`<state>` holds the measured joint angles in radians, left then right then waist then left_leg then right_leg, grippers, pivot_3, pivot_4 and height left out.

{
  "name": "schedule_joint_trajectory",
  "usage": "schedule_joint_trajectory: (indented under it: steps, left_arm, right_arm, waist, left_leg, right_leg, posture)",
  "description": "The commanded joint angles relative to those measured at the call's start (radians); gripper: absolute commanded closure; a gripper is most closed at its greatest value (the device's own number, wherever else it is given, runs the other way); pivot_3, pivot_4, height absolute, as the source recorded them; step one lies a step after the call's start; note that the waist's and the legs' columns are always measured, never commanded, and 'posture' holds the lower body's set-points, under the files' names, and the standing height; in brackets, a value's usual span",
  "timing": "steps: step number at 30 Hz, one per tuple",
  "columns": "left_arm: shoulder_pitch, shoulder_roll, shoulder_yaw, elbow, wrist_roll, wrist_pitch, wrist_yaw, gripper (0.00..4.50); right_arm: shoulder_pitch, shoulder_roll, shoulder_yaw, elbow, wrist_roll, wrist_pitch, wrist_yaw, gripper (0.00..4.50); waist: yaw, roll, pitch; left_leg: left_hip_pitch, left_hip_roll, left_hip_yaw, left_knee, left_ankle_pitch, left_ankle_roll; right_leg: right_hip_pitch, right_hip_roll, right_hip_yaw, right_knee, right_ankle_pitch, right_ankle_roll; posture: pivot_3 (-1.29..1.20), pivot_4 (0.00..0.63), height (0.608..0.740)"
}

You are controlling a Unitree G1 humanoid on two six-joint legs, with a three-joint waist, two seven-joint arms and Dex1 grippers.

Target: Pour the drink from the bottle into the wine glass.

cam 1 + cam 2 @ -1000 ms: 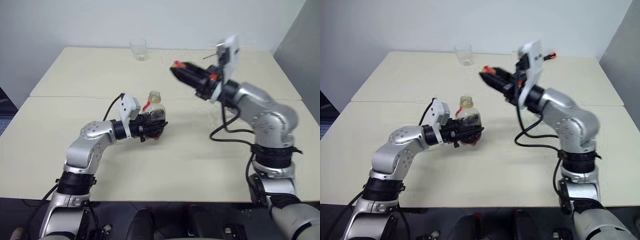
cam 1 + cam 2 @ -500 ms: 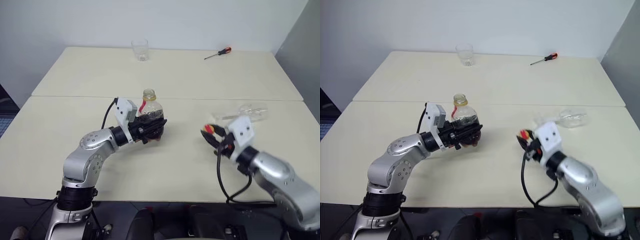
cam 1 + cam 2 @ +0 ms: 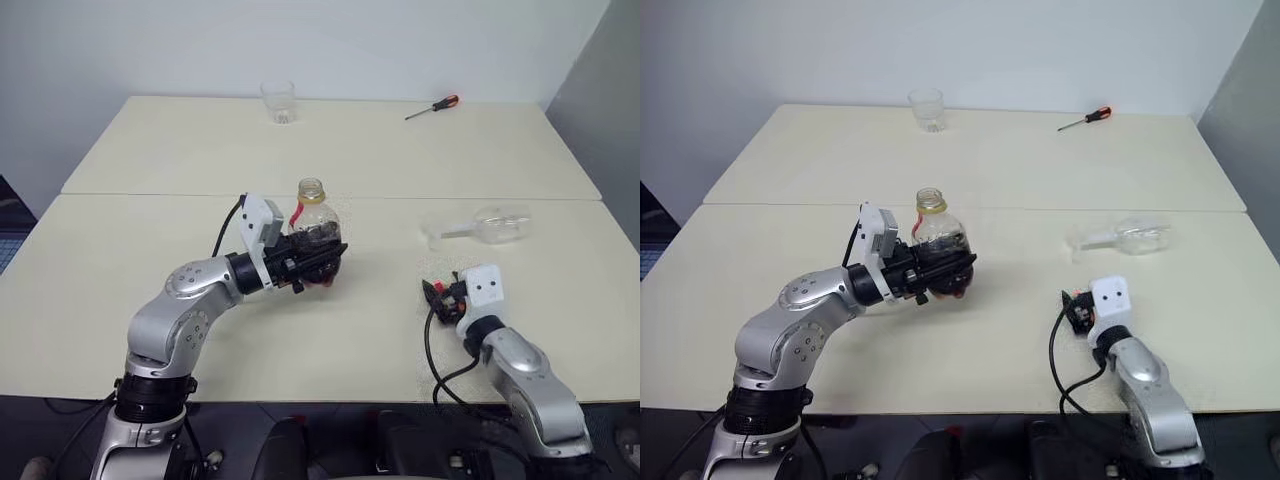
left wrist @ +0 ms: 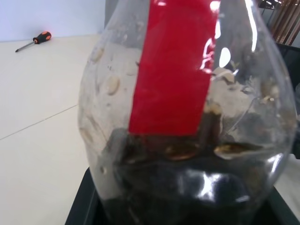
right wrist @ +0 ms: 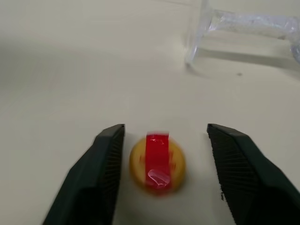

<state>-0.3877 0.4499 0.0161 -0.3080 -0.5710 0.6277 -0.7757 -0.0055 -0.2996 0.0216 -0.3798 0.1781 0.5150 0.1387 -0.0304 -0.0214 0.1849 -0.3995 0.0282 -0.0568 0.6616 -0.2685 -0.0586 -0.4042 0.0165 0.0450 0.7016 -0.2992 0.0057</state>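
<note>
Bottle (image 3: pixel 314 235) uncapped, upright, gripped in my left end effector (image 3: pixel 318 265) above the table (image 3: pixel 150 150). Right end effector (image 5: pixel 164 164) spread, yellow cap (image 5: pixel 157 163) between its fingers on the table. Wine glass (image 3: pixel 480 226) lies on its side; nothing poured yet.

Upright uncapped bottle (image 3: pixel 314 235); toppled wine glass (image 3: pixel 487 225).

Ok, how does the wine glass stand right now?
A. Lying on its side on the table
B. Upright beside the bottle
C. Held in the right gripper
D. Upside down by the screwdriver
A: the wine glass lies on its side on the table, apart from both grippers.
</note>
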Motion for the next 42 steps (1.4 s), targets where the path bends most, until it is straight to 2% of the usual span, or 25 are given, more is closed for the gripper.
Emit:
schedule_joint_trajectory:
  steps: [1,6,11,16,24,28,35,42]
  left_arm:
    - [-0.021,0.01,0.016,-0.032,-0.018,-0.013,-0.001,2.51]
    - [-0.016,0.02,0.058,-0.026,-0.031,0.005,0.032,2.51]
    - [0.009,0.022,0.11,-0.032,-0.034,0.028,0.106,2.51]
    - [-0.01,0.013,0.173,0.042,0.02,-0.003,0.226,2.51]
    - [-0.175,0.072,0.248,0.432,0.249,-0.301,0.4,2.51]
    - [-0.247,0.11,0.275,0.65,0.309,-0.471,0.419,2.51]
    - [-0.317,0.096,0.311,0.949,0.338,-0.716,0.46,2.51]
    - [-0.36,0.058,0.336,1.154,0.305,-0.842,0.416,2.51]
  right_arm:
    - [-0.012,-0.004,-0.041,-0.038,0.014,0.012,0.017,0.02]
    - [0.01,-0.027,-0.066,-0.193,0.077,0.119,0.063,0.02]
    - [0.018,-0.078,-0.114,-0.435,0.219,0.29,0.108,0.02]
    - [-0.102,-0.187,-0.125,-0.54,0.357,0.378,0.215,0.02]
    - [-0.428,-0.172,-0.007,-0.42,0.464,0.418,0.277,0.02]
    - [-0.529,-0.137,0.074,-0.328,0.438,0.4,0.29,0.02]
    - [-0.545,-0.097,0.18,-0.191,0.325,0.279,0.311,0.02]
    - [-0.542,-0.057,0.198,-0.167,0.281,0.265,0.289,0.02]
  waist:
    - [0.0,0.0,0.0]
    - [0.001,0.0,0.0]
    - [0.0,0.0,0.0]
    - [-0.001,0.0,0.0]
    - [-0.001,0.0,0.0]
    - [0.0,0.0,0.0]
    - [0.004,-0.001,0.0]
    - [0.003,-0.003,-0.001]
  left_leg:
    - [0.0,0.0,0.0,0.0,0.0,0.0]
    - [0.0,0.001,0.0,0.0,0.0,0.0]
    - [0.0,0.001,-0.001,0.0,0.0,0.0]
    - [0.0,0.0,-0.001,0.001,0.0,0.0]
    - [0.0,0.0,-0.003,0.001,0.0,0.0]
    - [-0.001,0.0,-0.002,0.0,0.0,0.0]
    - [-0.004,0.0,-0.002,0.001,0.0,0.001]
    - [-0.004,0.0,-0.002,0.002,0.0,0.001]
  right_leg:
    - [0.0,0.0,0.0,0.0,0.0,0.0]
    - [0.0,0.0,0.0,0.0,0.0,0.0]
    - [0.0,0.0,-0.001,0.001,0.0,0.0]
    - [0.0,0.0,-0.001,0.001,0.0,0.0]
    - [0.0,0.0,-0.003,0.001,0.001,-0.001]
    - [-0.001,-0.001,-0.003,0.0,0.001,-0.001]
    - [-0.001,-0.006,-0.005,-0.003,0.002,0.0]
    - [-0.001,-0.006,-0.007,-0.002,0.003,0.002]
  posture:
    - [0.0,0.15,0.74]
    - [0.0,0.15,0.74]
    - [0.0,0.15,0.74]
    - [0.0,0.15,0.74]
    - [0.0,0.15,0.74]
    - [0.0,0.15,0.74]
    - [0.0,0.15,0.74]
    - [0.0,0.15,0.74]
